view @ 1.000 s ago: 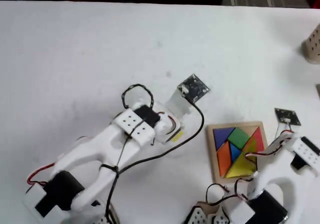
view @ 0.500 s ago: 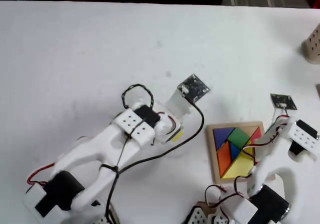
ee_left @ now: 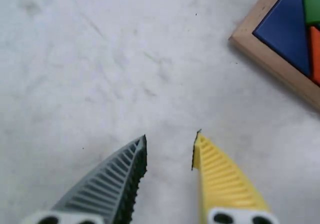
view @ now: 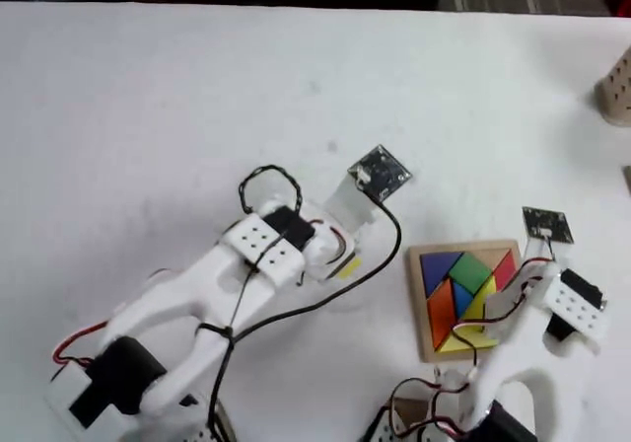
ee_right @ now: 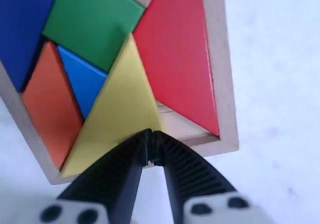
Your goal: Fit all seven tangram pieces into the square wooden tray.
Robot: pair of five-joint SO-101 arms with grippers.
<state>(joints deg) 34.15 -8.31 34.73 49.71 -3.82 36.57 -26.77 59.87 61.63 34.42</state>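
The square wooden tray point(view: 415, 299) lies at the front right of the table and holds coloured pieces. In the right wrist view I see a blue piece point(ee_right: 22, 24), a green square point(ee_right: 92, 24), a red triangle point(ee_right: 177, 54), an orange piece point(ee_right: 47, 104), a small light-blue triangle point(ee_right: 82, 79) and a yellow triangle point(ee_right: 122, 114). A strip of bare wood point(ee_right: 177, 124) shows between yellow and red. My right gripper point(ee_right: 150, 146) is shut, its tips at the yellow triangle's near edge. My left gripper point(ee_left: 170, 144) stands open over bare table, left of the tray corner point(ee_left: 247, 36).
A beige perforated object point(view: 616, 92) stands at the table's right edge. Black cables point(view: 296, 309) loop around the left arm point(view: 197, 304). The right arm point(view: 552, 309) lies over the tray's right side. Wide free table lies at the back and left.
The right arm has drawn back toward the table's front and shifted slightly left over the tray's right side. The left arm has kept still.
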